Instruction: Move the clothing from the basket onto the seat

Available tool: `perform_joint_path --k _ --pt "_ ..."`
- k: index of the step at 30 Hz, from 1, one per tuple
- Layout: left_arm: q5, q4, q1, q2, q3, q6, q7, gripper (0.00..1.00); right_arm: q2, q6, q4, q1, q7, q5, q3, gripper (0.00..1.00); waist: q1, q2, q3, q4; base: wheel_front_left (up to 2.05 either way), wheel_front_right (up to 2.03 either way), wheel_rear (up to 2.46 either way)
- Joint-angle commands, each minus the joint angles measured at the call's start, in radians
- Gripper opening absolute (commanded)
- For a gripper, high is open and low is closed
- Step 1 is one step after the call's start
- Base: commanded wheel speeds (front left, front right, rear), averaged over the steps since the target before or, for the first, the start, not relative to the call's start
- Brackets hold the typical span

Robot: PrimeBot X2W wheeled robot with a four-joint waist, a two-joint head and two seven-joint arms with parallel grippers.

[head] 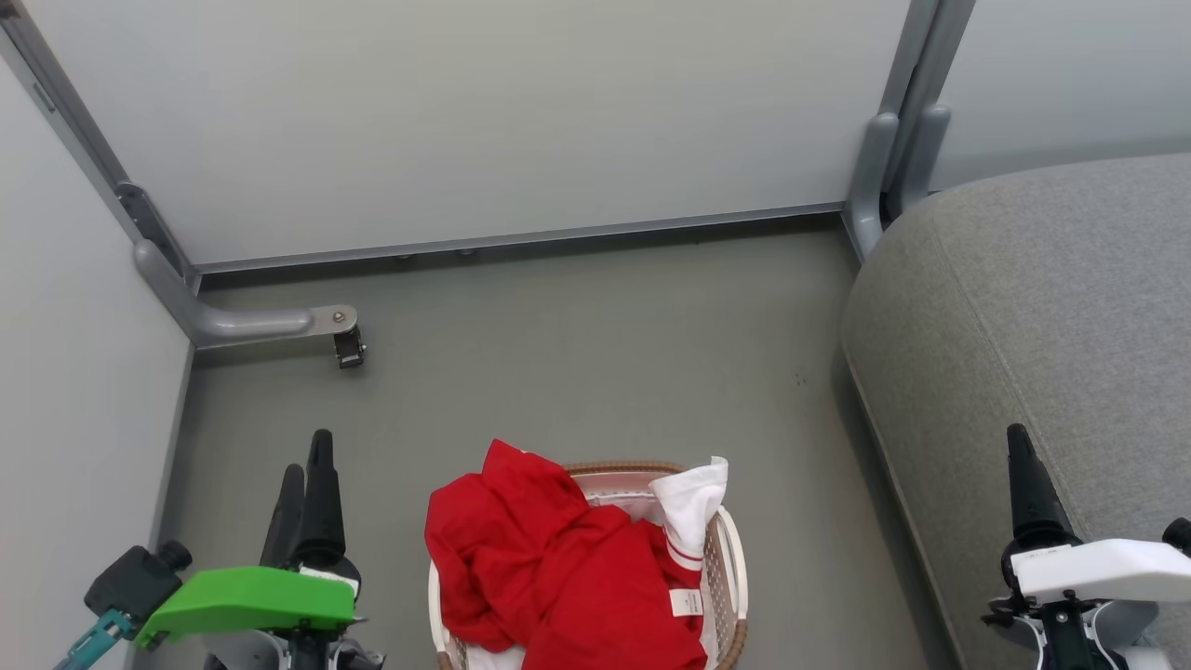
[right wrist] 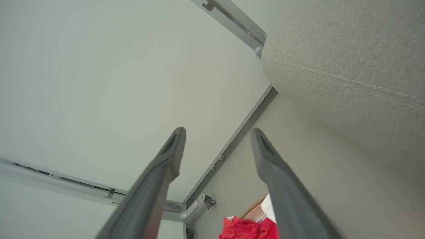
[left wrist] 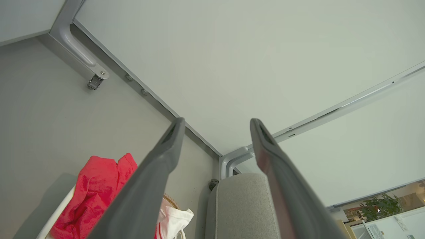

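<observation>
The clothing [head: 558, 568] is a crumpled red heap lying in the basket [head: 735, 558] at the bottom centre of the head view, spilling over its left rim. A white piece with red stripes [head: 693, 512] sticks up at its right side. The grey seat [head: 1051, 307] bulges in from the right. My left gripper [head: 307, 454] hangs open left of the basket, well apart from it. My right gripper [head: 1100, 482] is open over the seat's near edge. The left wrist view has the left gripper [left wrist: 217, 121] open and empty, with the clothing [left wrist: 93, 189] and the seat [left wrist: 242, 205] beyond. The right gripper [right wrist: 218, 131] is likewise open and empty.
Pale partition panels on grey metal frames close off the back and left. A frame foot with a small caster [head: 346, 346] juts onto the grey floor [head: 595, 354] at the left. A grey post [head: 875, 177] stands by the seat's far corner.
</observation>
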Motion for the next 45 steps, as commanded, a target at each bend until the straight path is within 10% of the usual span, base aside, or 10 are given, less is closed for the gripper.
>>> perform_joint_path --k 1,45 --pt "0.027 -0.018 0.003 0.005 -0.007 0.003 -0.006 1.0 -0.006 0.003 -0.016 0.006 -0.009 -0.023 0.001 1.0 -0.0001 0.0 0.0 0.0 0.0 0.0 0.0" --pt "0.601 0.029 0.058 0.01 -0.124 0.091 -0.123 1.0 -0.012 0.006 -0.039 0.058 -0.125 -0.691 0.079 1.0 -0.0001 0.0 -0.002 0.017 0.0 0.0 0.0"
